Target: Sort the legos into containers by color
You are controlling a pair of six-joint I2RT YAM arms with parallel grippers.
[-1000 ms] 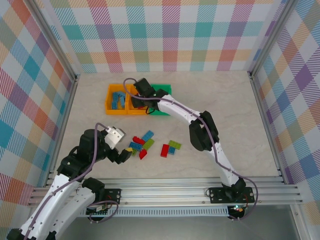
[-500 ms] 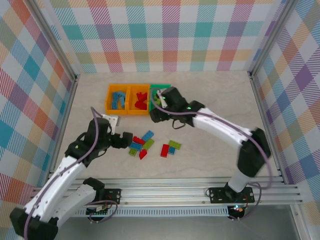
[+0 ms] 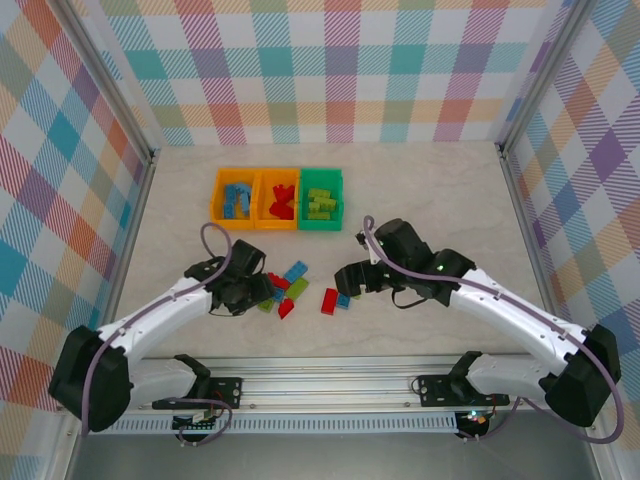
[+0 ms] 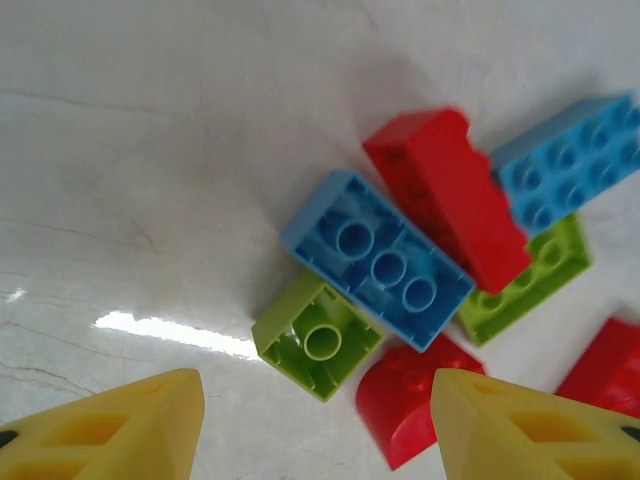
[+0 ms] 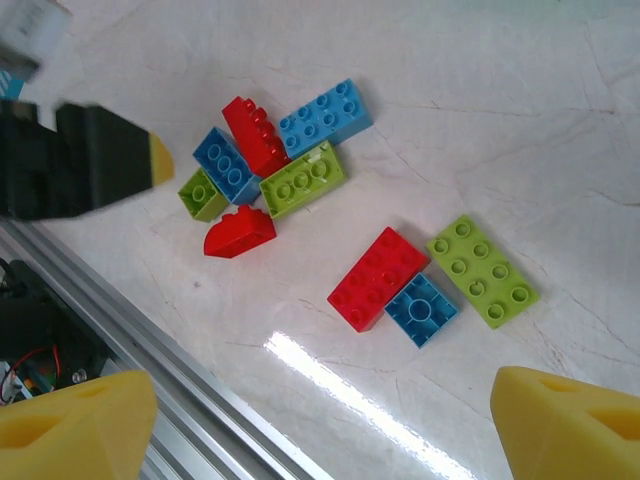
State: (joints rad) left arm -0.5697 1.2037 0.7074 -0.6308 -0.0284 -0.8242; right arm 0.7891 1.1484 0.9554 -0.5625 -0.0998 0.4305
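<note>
Left pincer (image 4: 318, 415) hangs with jaws apart — nothing held — over a small lime brick (image 4: 318, 345) on the surface (image 4: 150, 120). Picking step: it likely must lower, clamp it, then carry to the green bin (image 3: 321, 226). Right pincer (image 5: 325, 425) gapes too.

I see the left gripper (image 4: 318, 432) spread wide, its yellow fingertips (image 4: 110, 430) in the lower corners of the frame, nothing between them; just above the gap lies a small lime brick (image 4: 318, 345), hollow side up, touching a blue brick (image 4: 380, 262) at centre, also upturned; a red brick (image 4: 450, 195) rests against that at upper right; the table (image 4: 150, 120) is pale and marbled.
</note>
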